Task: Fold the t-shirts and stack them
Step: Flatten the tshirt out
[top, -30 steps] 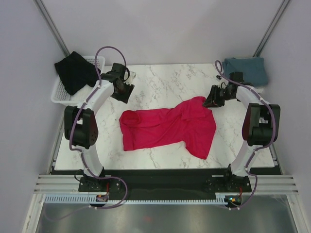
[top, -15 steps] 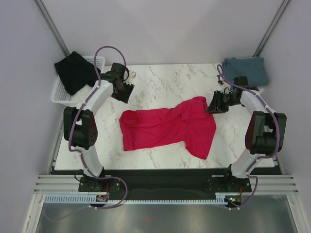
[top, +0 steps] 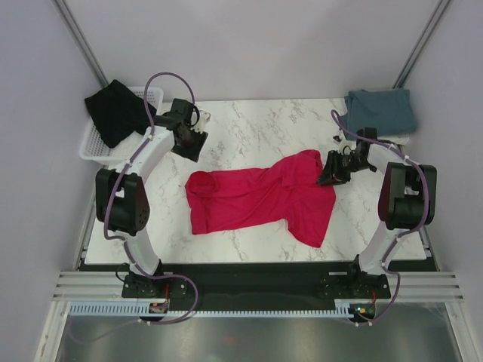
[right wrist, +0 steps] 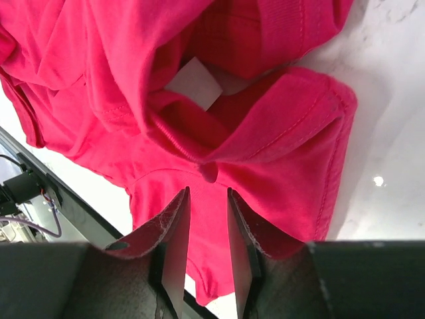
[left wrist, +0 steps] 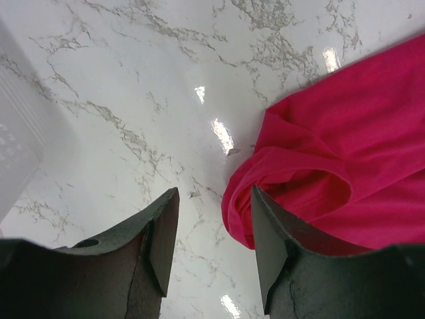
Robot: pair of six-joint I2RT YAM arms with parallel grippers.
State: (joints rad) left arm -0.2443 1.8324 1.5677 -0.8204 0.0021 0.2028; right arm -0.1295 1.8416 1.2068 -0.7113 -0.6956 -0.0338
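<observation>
The crimson red t-shirt [top: 260,197] lies crumpled and spread across the middle of the marble table. The black t-shirt [top: 113,111] is draped over the white basket at the back left. The blue-grey t-shirt [top: 381,111] lies bunched at the back right corner. My left gripper [top: 189,143] is open and empty over bare marble; in the left wrist view [left wrist: 212,239] the red shirt's edge [left wrist: 332,166] lies just right of it. My right gripper [top: 326,172] is at the red shirt's far right edge. In the right wrist view [right wrist: 207,219] its jaws stand narrowly apart just over the shirt's neck area [right wrist: 219,133].
The white wire basket [top: 96,143] stands at the table's left edge beside the left arm. A white label [right wrist: 194,83] shows inside the red shirt's neck. The table's front edge [top: 249,262] runs just behind the arm bases.
My right gripper has moved toward the near left, from beside the red shirt's far right edge onto it. The left arm has hardly moved. The shirts lie as before.
</observation>
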